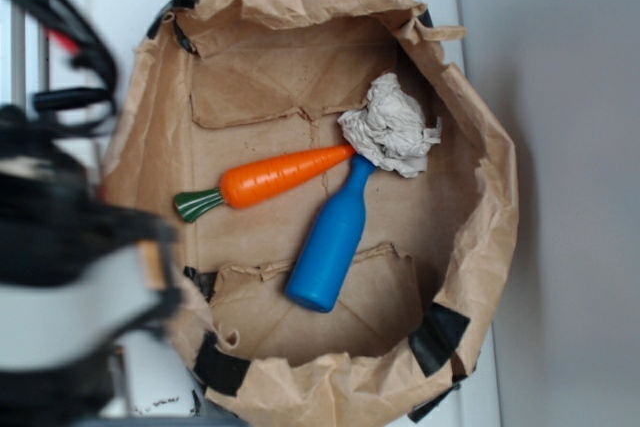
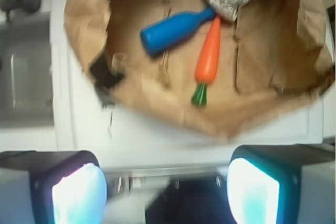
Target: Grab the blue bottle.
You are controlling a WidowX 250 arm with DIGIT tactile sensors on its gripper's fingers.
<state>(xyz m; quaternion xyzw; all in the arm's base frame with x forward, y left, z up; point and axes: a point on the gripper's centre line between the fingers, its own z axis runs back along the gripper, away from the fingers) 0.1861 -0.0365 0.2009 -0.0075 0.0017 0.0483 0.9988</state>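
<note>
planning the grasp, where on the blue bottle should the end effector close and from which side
Best bet: the wide body of the blue bottle, from straight above, fingers across its width. It lies flat on the floor of the paper bag; the body has bare paper on both sides, while the neck runs between the carrot tip and the crumpled paper. The end effector is open, outside the bag.

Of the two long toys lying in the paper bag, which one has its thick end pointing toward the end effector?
The orange carrot: in the wrist view its thick end with the green top points toward the end effector, while the blue bottle lies mostly sideways.
</note>
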